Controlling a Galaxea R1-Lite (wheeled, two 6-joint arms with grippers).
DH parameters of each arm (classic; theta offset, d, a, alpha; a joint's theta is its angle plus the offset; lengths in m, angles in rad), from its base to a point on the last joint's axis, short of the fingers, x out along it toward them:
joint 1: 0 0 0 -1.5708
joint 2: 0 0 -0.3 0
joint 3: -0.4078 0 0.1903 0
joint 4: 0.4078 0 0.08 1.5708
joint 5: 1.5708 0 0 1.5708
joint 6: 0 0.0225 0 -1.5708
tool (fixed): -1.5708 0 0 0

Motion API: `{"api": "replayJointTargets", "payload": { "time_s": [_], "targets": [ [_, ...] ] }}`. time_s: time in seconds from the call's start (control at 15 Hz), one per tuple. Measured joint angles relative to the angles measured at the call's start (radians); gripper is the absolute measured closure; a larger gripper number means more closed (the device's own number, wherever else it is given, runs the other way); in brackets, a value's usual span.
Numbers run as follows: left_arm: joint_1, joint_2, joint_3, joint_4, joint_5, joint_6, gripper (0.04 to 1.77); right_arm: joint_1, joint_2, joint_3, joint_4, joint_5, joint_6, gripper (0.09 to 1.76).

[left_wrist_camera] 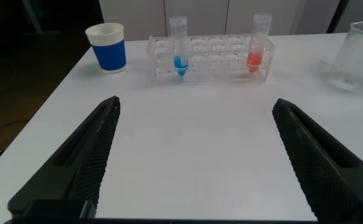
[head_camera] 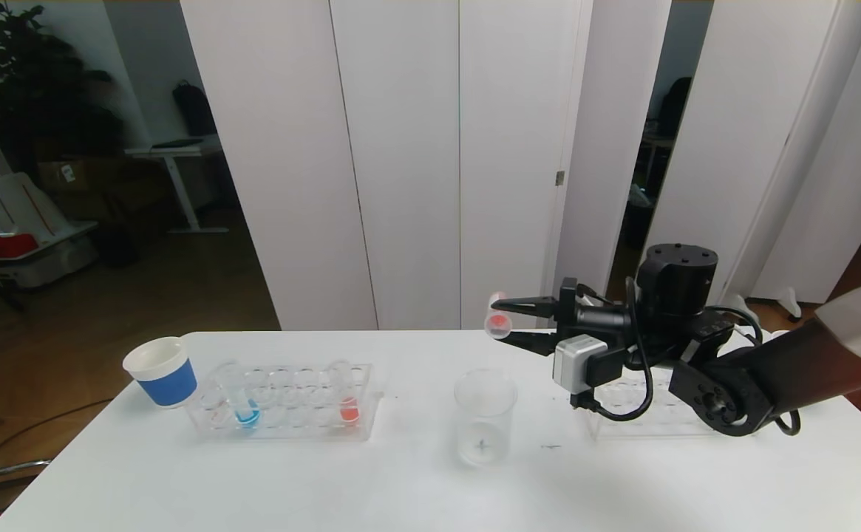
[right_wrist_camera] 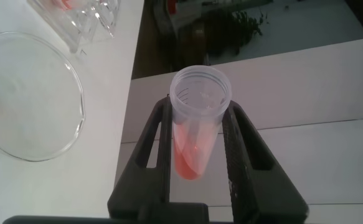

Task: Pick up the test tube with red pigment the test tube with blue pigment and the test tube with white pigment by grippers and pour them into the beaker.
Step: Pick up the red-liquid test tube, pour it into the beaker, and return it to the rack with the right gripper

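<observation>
The white table (head_camera: 415, 488) carries everything within both arms' reach. The right end effector (head_camera: 508, 324), at about one o'clock from the beaker (head_camera: 483, 417) and above it, is clamped on a test tube with red pigment (head_camera: 498, 323), tipped on its side, likely so the liquid can run out once over the rim. A rack (head_camera: 282, 403) at nine o'clock of the beaker keeps the test tube with blue pigment (head_camera: 245, 410) upright beside another red one (head_camera: 349, 406). The left end effector (left_wrist_camera: 193, 155) hovers wide, holding nothing. No white-pigment tube shows.
</observation>
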Motion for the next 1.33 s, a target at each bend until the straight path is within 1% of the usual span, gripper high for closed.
{"api": "replayJointTargets", "payload": {
  "time_s": [0.53,0.67,1.0,1.33],
  "targets": [
    [0.000,0.000,0.000,0.000,0.000,0.000,0.06,0.009,0.037,-0.047,-0.004,0.000,-0.093,1.26],
    [0.000,0.000,0.000,0.000,0.000,0.000,0.06,0.010,0.043,-0.051,-0.003,0.003,-0.099,1.26],
    [0.000,0.000,0.000,0.000,0.000,0.000,0.06,0.021,0.056,-0.060,-0.003,0.024,-0.130,1.26],
    [0.000,0.000,0.000,0.000,0.000,0.000,0.06,0.019,0.061,-0.071,-0.001,0.063,-0.162,1.26]
  ]
}}
